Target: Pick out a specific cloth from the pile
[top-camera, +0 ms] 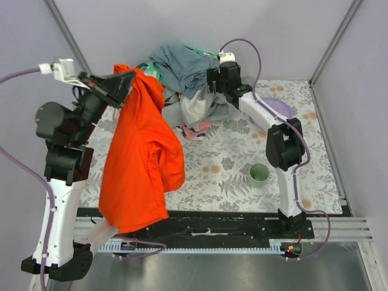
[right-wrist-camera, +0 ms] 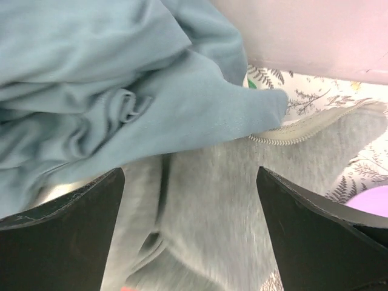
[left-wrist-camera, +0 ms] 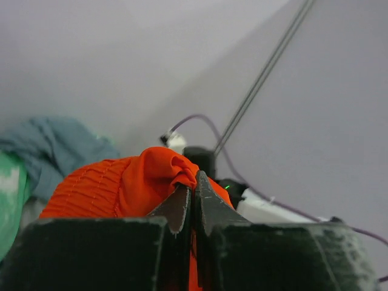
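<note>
The orange-red cloth hangs long from my left gripper, which is raised at the back left and shut on its top edge. The left wrist view shows the jaws pinched together on the orange fabric. The pile of grey-blue, light grey and green garments lies at the back centre. My right gripper is open just over the pile. In the right wrist view its fingers stand wide apart over light grey fabric, with the grey-blue cloth above.
A small pink patterned cloth lies in front of the pile. A green cup stands on the floral table mat. A purple plate sits at the back right. Grey walls enclose the table.
</note>
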Available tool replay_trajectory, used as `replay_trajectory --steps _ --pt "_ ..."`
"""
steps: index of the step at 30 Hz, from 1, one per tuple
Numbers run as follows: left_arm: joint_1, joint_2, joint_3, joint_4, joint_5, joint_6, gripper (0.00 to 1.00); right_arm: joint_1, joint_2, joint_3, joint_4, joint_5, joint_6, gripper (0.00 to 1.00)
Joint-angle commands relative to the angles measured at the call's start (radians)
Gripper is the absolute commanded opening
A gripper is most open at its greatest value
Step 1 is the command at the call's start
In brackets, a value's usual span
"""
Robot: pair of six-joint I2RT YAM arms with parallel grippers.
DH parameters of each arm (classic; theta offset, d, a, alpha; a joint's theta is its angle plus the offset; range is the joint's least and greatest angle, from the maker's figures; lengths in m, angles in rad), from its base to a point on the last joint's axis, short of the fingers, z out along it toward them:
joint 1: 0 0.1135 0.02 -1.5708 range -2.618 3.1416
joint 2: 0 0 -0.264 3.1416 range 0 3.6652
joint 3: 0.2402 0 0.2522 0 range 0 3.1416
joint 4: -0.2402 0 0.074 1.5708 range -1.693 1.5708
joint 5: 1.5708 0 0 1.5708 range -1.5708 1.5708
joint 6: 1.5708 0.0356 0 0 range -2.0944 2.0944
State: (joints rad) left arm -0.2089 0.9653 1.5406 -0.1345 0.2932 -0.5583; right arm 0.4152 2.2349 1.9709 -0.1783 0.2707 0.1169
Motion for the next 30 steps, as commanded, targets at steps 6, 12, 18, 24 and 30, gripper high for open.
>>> replay_trajectory --steps 6,12,18,24,30 --pt "-0.001 -0.322 -0.598 -0.092 -0.256 -0.139 0.02 0.031 -0.377 -0.176 0.031 0.033 0.024 0.98" --pt "-0.001 -0.433 -0.818 -0.069 -0.264 -0.209 0.02 0.034 -0.544 -0.299 0.049 0.058 0.070 0.98" --pt "0.000 -0.461 -0.962 -0.079 -0.181 -0.288 0.02 0.033 -0.708 -0.447 0.045 0.110 0.241 0.98" --pt "-0.001 -0.429 -1.065 -0.247 -0.158 -0.401 0.66 0.034 -0.938 -0.723 0.069 0.139 0.375 0.98" --pt "-0.001 -0.398 -0.823 -0.474 -0.448 -0.365 0.94 0.034 -1.119 -0.851 -0.025 0.194 0.385 0.98"
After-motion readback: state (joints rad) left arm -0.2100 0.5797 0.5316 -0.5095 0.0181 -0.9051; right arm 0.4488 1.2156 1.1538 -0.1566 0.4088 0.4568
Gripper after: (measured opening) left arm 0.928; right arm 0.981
